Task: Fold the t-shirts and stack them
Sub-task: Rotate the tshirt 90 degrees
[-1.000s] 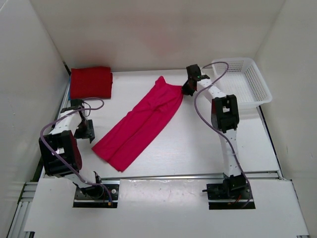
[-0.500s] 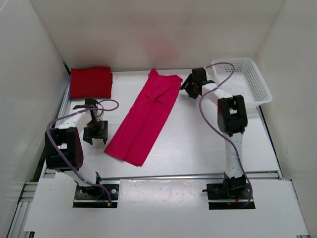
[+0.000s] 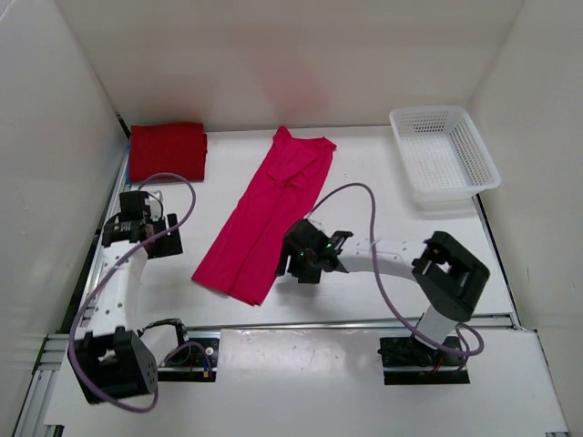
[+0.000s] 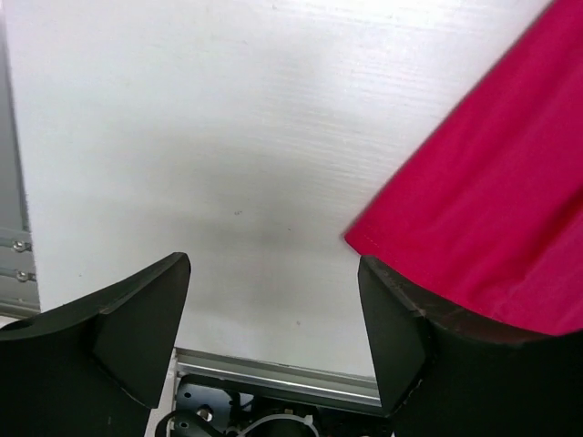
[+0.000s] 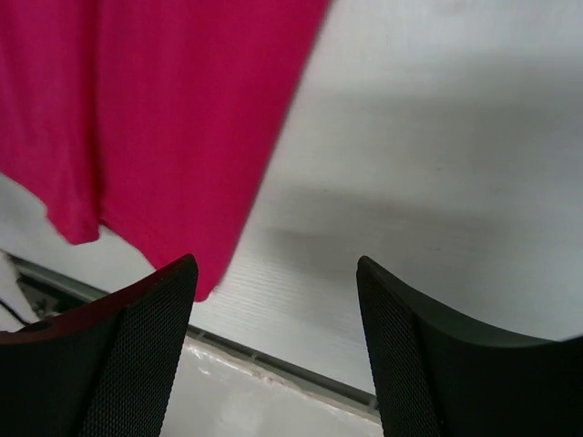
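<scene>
Right end effector [image 3: 299,259] beside pink shirt [image 3: 273,205]

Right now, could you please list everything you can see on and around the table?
pink shirt: one, bright pink, folded into a long strip, lying slantwise across the middle of the table
red shirt: one, dark red, folded into a neat rectangle, far left corner
basket: one, white mesh, far right corner, looks empty
table: one, white, under everything
left gripper: one, black, open, holding nothing, over bare table left of the pink shirt's near end
right gripper: one, black, open, holding nothing, by the right edge of the pink shirt's near end
</scene>
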Robot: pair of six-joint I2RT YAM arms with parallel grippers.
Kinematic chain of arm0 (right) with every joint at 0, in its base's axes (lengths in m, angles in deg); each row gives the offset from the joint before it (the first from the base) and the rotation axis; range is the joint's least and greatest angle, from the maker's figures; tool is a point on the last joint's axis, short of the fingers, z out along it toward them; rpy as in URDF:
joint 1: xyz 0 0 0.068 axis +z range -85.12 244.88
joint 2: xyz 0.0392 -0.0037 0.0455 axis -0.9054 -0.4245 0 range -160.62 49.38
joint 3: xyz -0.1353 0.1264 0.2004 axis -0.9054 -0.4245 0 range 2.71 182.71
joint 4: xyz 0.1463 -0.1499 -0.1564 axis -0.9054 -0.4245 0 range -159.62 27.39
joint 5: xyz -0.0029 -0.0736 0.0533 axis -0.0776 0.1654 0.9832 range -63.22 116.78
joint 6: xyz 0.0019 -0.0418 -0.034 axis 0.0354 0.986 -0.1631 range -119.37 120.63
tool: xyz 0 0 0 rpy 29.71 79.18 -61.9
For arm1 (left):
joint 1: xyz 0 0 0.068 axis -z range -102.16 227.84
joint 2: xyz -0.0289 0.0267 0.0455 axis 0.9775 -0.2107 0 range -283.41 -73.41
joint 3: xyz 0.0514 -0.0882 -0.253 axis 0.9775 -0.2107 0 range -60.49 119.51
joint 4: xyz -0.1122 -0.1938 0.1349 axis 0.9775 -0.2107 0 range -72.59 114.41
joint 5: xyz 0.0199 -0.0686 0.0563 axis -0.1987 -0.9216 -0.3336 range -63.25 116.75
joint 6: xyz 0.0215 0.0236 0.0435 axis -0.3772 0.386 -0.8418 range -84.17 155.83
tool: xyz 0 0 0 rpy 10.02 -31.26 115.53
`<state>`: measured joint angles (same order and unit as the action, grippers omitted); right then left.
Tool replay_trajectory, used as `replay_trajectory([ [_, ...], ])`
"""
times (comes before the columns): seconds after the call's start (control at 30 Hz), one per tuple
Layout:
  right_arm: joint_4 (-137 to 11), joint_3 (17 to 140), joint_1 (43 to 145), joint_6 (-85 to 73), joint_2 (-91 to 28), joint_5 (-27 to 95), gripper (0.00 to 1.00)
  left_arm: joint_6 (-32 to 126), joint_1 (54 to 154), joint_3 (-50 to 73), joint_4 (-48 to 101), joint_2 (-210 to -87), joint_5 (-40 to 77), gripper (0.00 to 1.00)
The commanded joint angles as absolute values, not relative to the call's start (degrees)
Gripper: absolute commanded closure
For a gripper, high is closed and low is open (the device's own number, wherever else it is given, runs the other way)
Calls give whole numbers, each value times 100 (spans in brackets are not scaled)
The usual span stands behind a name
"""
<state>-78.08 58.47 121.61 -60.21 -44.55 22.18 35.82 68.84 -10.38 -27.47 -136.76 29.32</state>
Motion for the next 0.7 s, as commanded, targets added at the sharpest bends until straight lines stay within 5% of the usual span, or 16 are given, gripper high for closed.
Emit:
replay_trajectory([
  [0.0,-7835,6080,12376,-7142,-4878,2265,25,3583,6817,-916,-2902,-13151,2868,14],
  [0.27,-7905,6731,13070,-8320,-5880,2265,25,3583,6817,-898,-3614,-12650,3044,14],
  [0.43,-7975,6398,13325,-9744,-5960,1862,40,3583,6817,-785,-3922,-12289,2931,10],
  [0.53,-7914,5871,13326,-10492,-5759,1747,65,3583,6817,-731,-4080,-12157,2808,10],
  [0.57,-7914,5756,13326,-10606,-5697,1747,80,3583,6817,-731,-4150,-12157,2676,10],
  [0.67,-8062,5562,13326,-10555,-5460,1633,98,3583,6817,-670,-4413,-12157,2307,10],
])
